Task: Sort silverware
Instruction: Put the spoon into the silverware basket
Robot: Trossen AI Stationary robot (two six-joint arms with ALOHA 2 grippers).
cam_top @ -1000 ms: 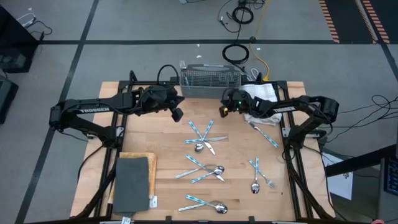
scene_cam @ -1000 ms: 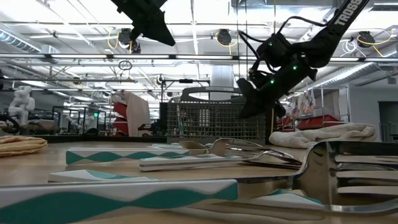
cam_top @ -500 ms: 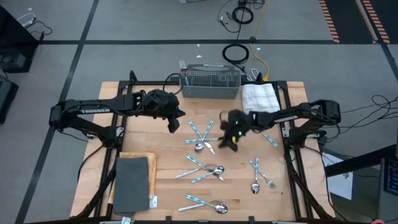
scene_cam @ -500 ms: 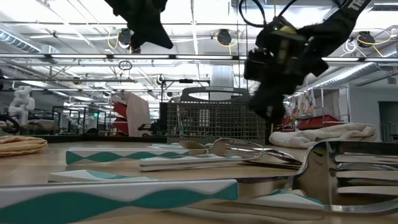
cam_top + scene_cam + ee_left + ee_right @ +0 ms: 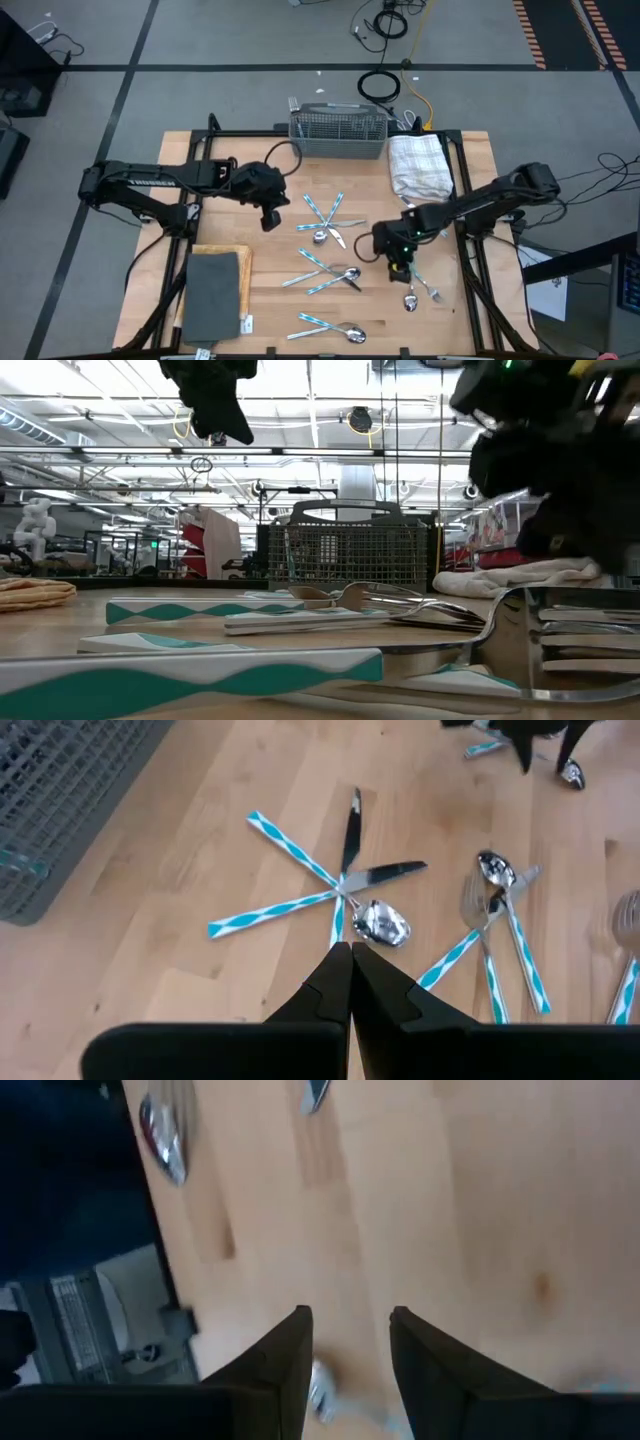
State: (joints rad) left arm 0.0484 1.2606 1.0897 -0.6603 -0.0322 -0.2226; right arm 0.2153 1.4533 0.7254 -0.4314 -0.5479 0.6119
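Your right gripper (image 5: 402,268) hangs with parted jaws over silverware (image 5: 412,283) near the worktop's right edge; the left gripper (image 5: 270,220) is clenched, empty, mid-worktop, its arm (image 5: 150,180) marked TROSSEN

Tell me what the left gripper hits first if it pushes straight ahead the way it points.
Probably the crossed silverware cluster: the shut left gripper points right at its spoon, with bare table before it. Depth is unclear.

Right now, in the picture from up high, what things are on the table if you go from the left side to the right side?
Dark grey pad → left gripper → crossed silverware → right gripper → white towel.
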